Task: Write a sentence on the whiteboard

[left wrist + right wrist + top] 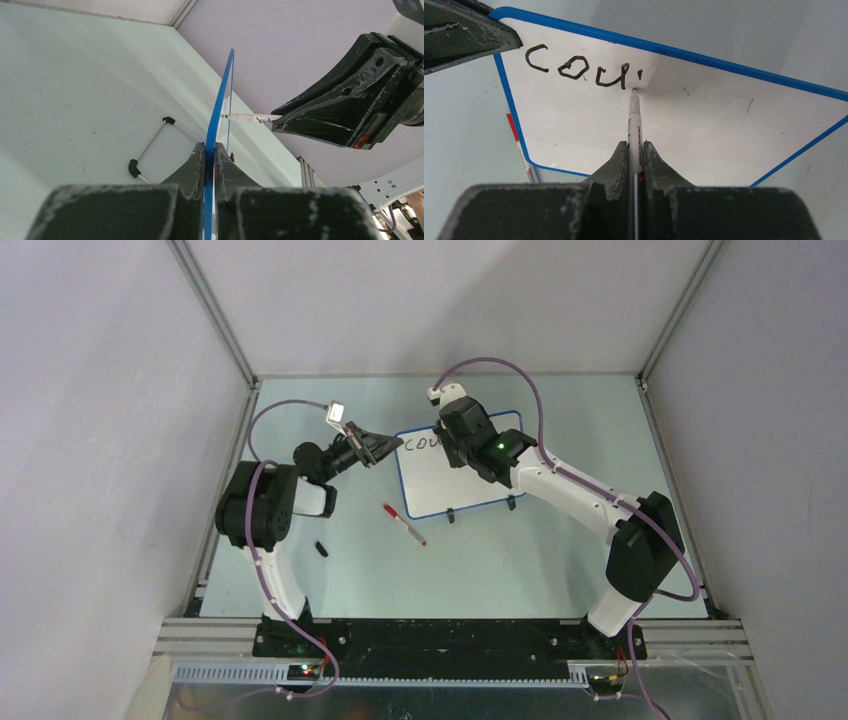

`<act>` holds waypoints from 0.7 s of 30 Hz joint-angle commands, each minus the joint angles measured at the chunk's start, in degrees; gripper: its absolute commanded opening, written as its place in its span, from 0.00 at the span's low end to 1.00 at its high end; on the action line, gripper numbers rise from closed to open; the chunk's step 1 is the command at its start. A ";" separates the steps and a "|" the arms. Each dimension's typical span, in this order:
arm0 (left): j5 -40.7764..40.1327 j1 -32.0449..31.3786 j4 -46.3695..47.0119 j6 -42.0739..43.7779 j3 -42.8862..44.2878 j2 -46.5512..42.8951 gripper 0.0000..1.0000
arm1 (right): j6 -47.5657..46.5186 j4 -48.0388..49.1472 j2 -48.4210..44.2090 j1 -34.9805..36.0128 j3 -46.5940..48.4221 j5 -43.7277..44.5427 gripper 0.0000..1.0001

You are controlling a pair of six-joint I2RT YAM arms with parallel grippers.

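Two pinches: left gripper [209, 150] on the whiteboard [714, 135] edge, right gripper [636, 148] on the marker [635, 117].

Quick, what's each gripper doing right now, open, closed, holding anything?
Left gripper: closed, clamping the whiteboard by its blue edge.
Right gripper: closed on the marker, tip against the board.

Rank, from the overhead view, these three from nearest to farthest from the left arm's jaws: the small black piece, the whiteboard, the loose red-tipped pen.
1. Whiteboard: its left edge is clamped there, so touching.
2. Red-tipped pen: lying loose just below the board's near-left corner.
3. Small black piece: farthest, down toward the near left.
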 commanded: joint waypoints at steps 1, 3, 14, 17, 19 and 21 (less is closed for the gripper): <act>0.60 0.00 3.03 1.73 -0.32 -3.08 0.00 | -0.78 0.68 -0.71 0.24 0.17 1.48 0.00; 0.60 -0.01 3.04 1.73 -0.32 -3.00 0.00 | -0.78 0.77 -0.66 0.20 0.42 1.57 0.00; 0.63 -0.02 3.10 1.82 -0.41 -3.10 0.00 | -0.91 0.65 0.96 0.00 2.90 1.35 0.00; 0.60 -0.04 3.03 1.82 -0.43 -3.16 0.00 | -0.97 0.56 1.30 -0.17 3.55 1.37 0.00; 0.60 -0.01 3.03 1.84 -0.41 -3.15 0.00 | -1.03 0.55 1.55 -0.20 3.91 1.13 0.00; 0.60 -0.10 3.03 1.82 -0.41 -3.09 0.00 | -1.04 0.55 1.74 -0.25 4.38 1.07 0.00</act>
